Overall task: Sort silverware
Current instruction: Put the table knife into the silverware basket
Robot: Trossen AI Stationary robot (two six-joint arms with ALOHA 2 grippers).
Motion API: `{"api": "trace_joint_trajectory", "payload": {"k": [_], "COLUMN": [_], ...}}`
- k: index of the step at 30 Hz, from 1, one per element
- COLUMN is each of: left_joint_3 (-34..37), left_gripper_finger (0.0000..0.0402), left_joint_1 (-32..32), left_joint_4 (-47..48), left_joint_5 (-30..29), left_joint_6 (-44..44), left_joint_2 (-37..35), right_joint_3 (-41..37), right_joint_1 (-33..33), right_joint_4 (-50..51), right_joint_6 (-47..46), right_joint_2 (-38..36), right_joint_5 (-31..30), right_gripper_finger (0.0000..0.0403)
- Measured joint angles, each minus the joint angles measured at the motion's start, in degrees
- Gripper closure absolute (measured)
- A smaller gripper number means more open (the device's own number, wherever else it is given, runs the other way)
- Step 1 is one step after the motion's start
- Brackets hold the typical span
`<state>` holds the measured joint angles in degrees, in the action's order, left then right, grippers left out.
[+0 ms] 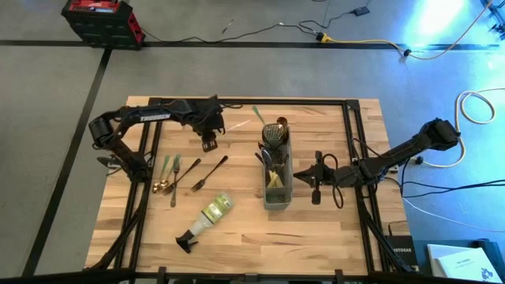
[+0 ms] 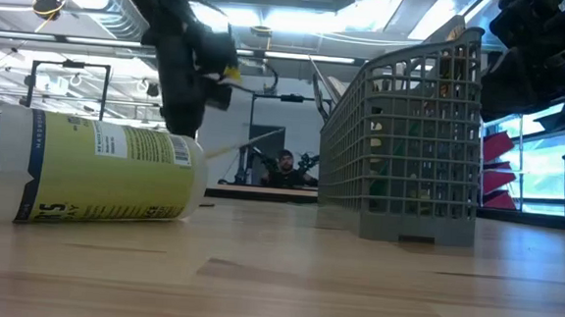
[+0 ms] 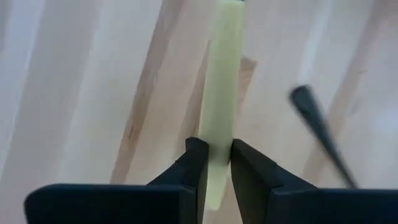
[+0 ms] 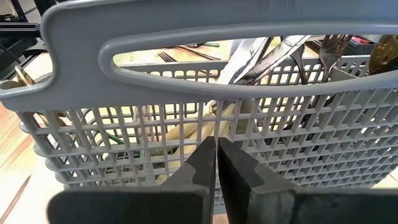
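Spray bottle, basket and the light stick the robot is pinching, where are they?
spray bottle (image 1: 213, 213), high view, its yellow label.
basket (image 1: 278, 199), high view, its near rim.
cream handle (image 3: 222, 74), left wrist view, mid-length.

A grey plastic mesh caddy (image 1: 276, 172) stands right of centre on the pale wooden plank table (image 1: 331, 229), with several upright forks and spoons (image 1: 274, 132) inside its far compartments. Left of the caddy, loose forks and spoons with dark or green handles (image 1: 180, 172) lie side by side on the table. Nearer the front edge, between that group and the caddy, a clear spray bottle with a yellow label and black nozzle (image 1: 205, 221) lies on its side. The left hand (image 1: 210, 142) is behind the loose pieces, clamping a pale green-handled utensil (image 3: 221, 99) above the table. The right hand (image 1: 314, 180) sits just right of the caddy, fingers (image 4: 202, 165) pressed together.
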<state>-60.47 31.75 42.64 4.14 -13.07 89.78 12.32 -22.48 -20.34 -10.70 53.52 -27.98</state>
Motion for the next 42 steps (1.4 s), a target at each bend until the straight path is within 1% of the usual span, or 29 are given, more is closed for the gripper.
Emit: {"api": "trace_joint_trajectory", "payload": {"k": [4, 10, 14, 19, 21, 23, 28, 32, 36, 40, 42], "left_joint_3": [0.0, 0.0, 0.0, 0.1, 1.1, 3.5, 11.8, 17.3, 19.5, 20.1, 20.1], "left_gripper_finger": [0.0356, 0.0356, 0.0356, 0.0355, 0.0351, 0.0339, 0.0302, 0.0267, 0.0228, 0.0187, 0.0169], "left_joint_1": [0.0, -0.3, -0.8, -0.7, -1.3, -2.2, -4.3, -4.9, -5.2, -6.3, -6.7], "left_joint_4": [-0.1, -2.5, -2.1, 2.0, 1.6, -0.4, -8.9, -12.7, -15.8, -18.7, -19.2], "left_joint_5": [0.5, 5.5, 5.9, 5.8, 5.7, 4.0, -1.6, -3.2, -3.1, -3.3, -5.4], "left_joint_6": [1.8, 4.9, 5.7, 5.4, 4.7, 3.8, 3.7, 1.0, 0.9, 0.5, -0.5], "left_joint_2": [-4.3, -12.0, -16.1, -17.0, -16.7, -16.6, -16.6, -16.6, -15.8, -13.0, -11.0], "right_joint_3": [0.0, 0.0, 0.0, 0.0, 0.0, 0.0, 0.0, 0.0, 0.0, 0.0, 0.0], "right_joint_1": [0.0, 0.0, 0.0, 0.0, 0.0, 0.0, 0.0, 0.0, 0.0, 0.0, 0.0], "right_joint_4": [0.0, 0.0, 0.0, 0.0, 0.0, 0.0, -0.1, -0.1, -0.1, -0.1, -0.1], "right_joint_6": [0.0, 0.0, 0.0, 0.0, 0.0, -0.4, -0.9, -0.9, -0.9, -0.9, -0.9], "right_joint_2": [0.0, 0.0, 0.0, 0.0, 0.0, 0.0, 0.0, 0.0, 0.0, 0.0, 0.0], "right_joint_5": [0.0, 0.1, 0.1, 0.1, 0.1, 0.1, 0.1, 0.1, -0.5, -1.1, -1.2], "right_gripper_finger": [0.0403, 0.0403, 0.0403, 0.0403, 0.0403, 0.0403, 0.0403, 0.0403, 0.0403, 0.0403, 0.0403]}}
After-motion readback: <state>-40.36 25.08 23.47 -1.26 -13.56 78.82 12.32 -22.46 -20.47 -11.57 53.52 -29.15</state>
